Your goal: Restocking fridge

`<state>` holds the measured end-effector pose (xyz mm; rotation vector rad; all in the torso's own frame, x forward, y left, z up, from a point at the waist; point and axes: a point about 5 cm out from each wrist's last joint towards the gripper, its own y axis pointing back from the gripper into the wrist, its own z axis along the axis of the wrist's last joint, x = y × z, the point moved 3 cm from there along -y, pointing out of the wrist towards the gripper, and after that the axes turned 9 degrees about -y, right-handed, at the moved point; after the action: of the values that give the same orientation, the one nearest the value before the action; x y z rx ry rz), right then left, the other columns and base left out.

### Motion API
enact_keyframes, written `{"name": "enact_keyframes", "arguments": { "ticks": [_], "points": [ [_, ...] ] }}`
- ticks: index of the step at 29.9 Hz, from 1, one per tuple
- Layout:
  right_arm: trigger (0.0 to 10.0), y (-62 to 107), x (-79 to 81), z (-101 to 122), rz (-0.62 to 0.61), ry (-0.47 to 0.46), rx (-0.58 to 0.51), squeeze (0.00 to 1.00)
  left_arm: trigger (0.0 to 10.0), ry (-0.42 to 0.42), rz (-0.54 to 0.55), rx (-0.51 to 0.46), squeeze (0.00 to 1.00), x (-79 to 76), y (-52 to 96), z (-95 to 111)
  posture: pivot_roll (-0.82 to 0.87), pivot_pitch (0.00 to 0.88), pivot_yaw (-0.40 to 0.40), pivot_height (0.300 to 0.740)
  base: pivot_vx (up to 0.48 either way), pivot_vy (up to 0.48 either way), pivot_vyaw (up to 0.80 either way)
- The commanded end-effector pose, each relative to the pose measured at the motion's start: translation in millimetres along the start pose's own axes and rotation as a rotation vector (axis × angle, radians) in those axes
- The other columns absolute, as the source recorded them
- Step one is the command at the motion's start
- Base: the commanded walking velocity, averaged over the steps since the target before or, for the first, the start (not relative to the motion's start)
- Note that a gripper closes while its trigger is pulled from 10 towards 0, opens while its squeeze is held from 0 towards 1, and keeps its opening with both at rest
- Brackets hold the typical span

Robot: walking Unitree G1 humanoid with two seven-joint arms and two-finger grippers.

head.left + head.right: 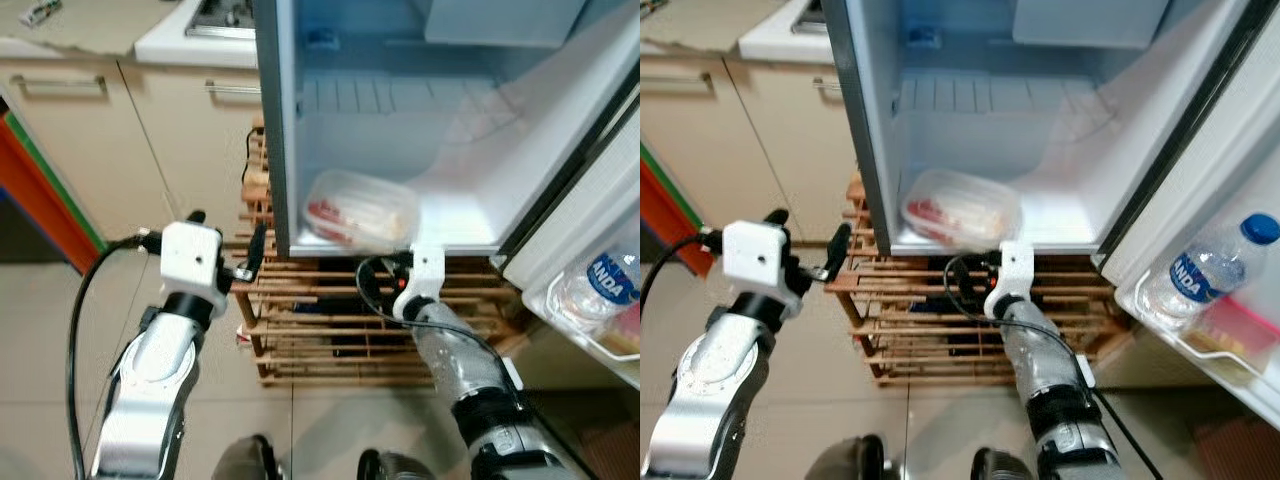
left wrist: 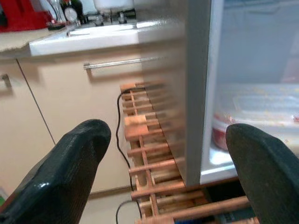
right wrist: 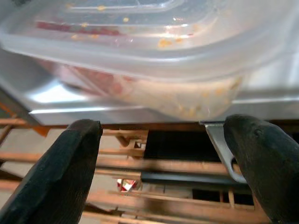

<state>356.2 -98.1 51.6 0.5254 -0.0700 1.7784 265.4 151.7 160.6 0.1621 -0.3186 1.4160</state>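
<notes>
The two silver arms are seen closest, coming up from the bottom of the head views. The right hand (image 3: 163, 158) is held wide open just under the front edge of the fridge floor, and nothing is held in it. The left hand (image 2: 163, 163) is also wide open and empty, and it is held off to the side, by the fridge's outer wall (image 2: 198, 93).

A clear food box (image 1: 360, 208) with red and pale food inside is set on the bottom shelf (image 1: 450, 225) of the open fridge. Its front end is seen sticking out a little over the shelf edge, right above the right hand.

A few things could go wrong here. The box could be tipped off the edge if it is bumped from below by the right hand. It could fall onto the wooden rack (image 1: 330, 320) under the fridge and be cracked or spilled. If the door (image 1: 600, 200) is shut now, the box could be hit by it. The water bottle (image 1: 1205, 270) in the door pocket could be knocked if the right arm is swung wide. The box probably needs to be pushed deeper in
</notes>
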Motion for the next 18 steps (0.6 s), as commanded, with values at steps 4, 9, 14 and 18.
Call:
{"name": "enact_keyframes", "arguments": {
  "ticks": [4,9,14,18],
  "points": [
    [10.0,-9.5,0.9,21,-0.032,0.012,-0.085,0.00,10.0,-0.014,-0.012,0.016,0.00,2.4,8.8,5,0.20,0.257,-0.004,0.740,0.000,0.000,0.00],
    [10.0,-18.4,6.4,45,-0.029,0.057,-0.162,0.00,10.0,-0.016,-0.008,0.040,0.00,4.8,16.2,6,0.22,0.272,-0.004,0.740,0.000,0.000,0.00],
    [10.0,-21.5,4.3,58,-0.039,0.090,-0.200,0.00,10.0,-0.009,-0.008,0.060,0.00,3.8,21.1,7,0.22,0.284,-0.006,0.740,0.000,0.000,0.00],
    [10.0,-23.5,0.7,76,-0.062,0.128,-0.250,0.00,10.0,-0.004,-0.011,0.076,0.00,2.3,24.1,6,0.22,0.290,-0.012,0.740,0.000,0.000,0.00]
  ]
}}
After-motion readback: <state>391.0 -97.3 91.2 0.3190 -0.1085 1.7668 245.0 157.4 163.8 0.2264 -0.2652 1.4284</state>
